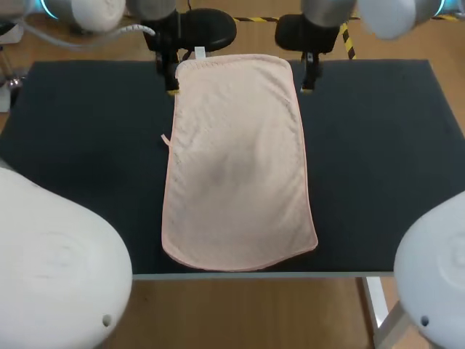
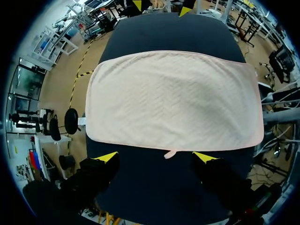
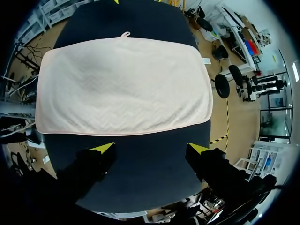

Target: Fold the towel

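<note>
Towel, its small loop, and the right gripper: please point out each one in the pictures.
towel (image 1: 236, 160): head view, middle of the cloth.
loop (image 2: 169, 153): left wrist view, the tab at the towel's edge.
right gripper (image 3: 151, 149): right wrist view, midway between its yellow tips.

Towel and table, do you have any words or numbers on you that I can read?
None can be read.
Towel: plain pink, no words or numbers showing.
Small white tag on the towel's far edge: too small to tell whether anything is printed on it.
Table: plain dark top, no signs or labels.
</note>
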